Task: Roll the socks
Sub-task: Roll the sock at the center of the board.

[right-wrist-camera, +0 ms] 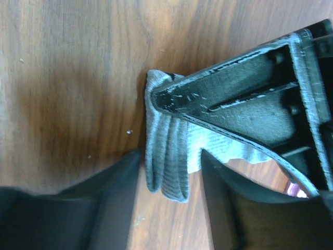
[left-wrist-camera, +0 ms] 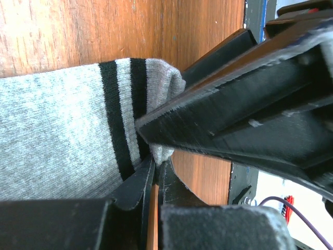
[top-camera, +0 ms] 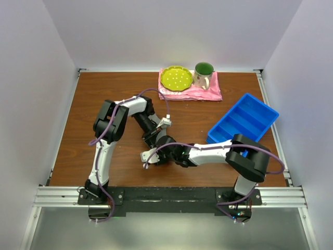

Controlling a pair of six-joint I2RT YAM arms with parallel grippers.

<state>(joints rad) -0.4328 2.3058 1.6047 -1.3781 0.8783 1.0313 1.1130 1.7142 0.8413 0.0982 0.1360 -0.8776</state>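
Pinching the cuff of the socks (left-wrist-camera: pixel 57 140), the left gripper (left-wrist-camera: pixel 155 167) holds; the right gripper (right-wrist-camera: pixel 169 161), jaws spread, straddles that same end; the sock length runs toward 12 o'clock.

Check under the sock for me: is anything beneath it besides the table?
Only bare wood table shows around the sock in both wrist views. Directly beneath, the fabric covers everything, so I cannot tell. From above, the arms hide part of the sock.
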